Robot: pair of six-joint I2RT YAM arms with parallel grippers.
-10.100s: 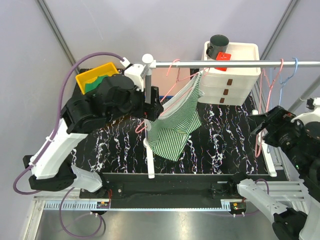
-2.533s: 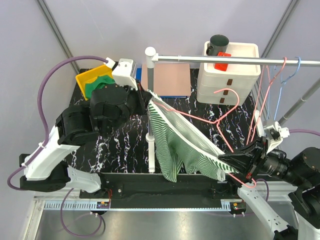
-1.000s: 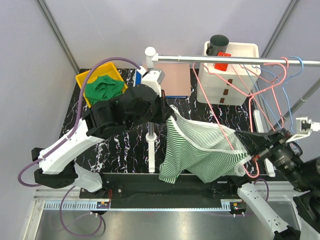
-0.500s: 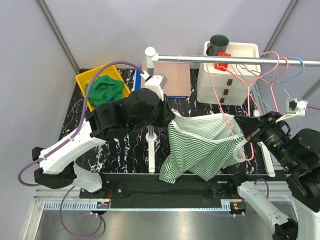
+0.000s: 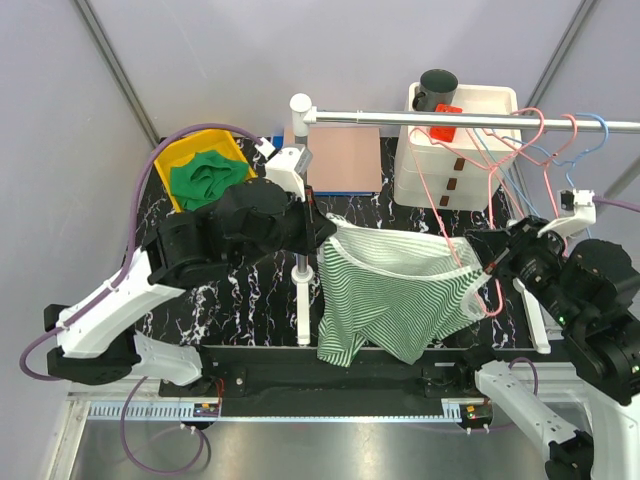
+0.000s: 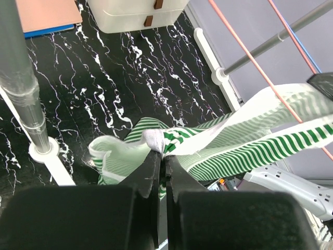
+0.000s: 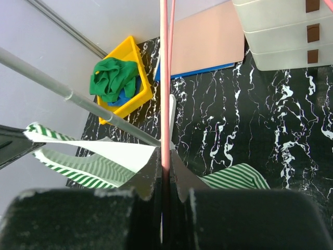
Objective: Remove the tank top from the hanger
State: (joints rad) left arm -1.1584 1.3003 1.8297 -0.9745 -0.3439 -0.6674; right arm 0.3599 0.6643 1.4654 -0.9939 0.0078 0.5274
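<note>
The green-and-white striped tank top [image 5: 400,290] hangs stretched above the table between my two grippers. My left gripper [image 5: 326,226] is shut on a bunched white-edged fold of the tank top [image 6: 250,136], and its jaws [image 6: 162,156] pinch the fabric tight. My right gripper [image 5: 488,270] is shut on the thin pink wire of the hanger [image 7: 164,78], which runs up to the rail. In the right wrist view, striped cloth [image 7: 88,164] lies beside the right gripper [image 7: 165,156]. I cannot tell whether a strap still loops the wire.
A metal rail [image 5: 450,122] on a white post [image 5: 300,270] crosses the back and also carries a blue hanger [image 5: 592,128]. A yellow bin [image 5: 232,148] with green cloth sits at back left. A pink board [image 5: 343,160] and white drawers [image 5: 480,100] stand behind.
My right gripper has moved left and now holds the hanger, whose hook has slid along the rail. My left gripper has shifted slightly right. The tank top stays stretched between them.
</note>
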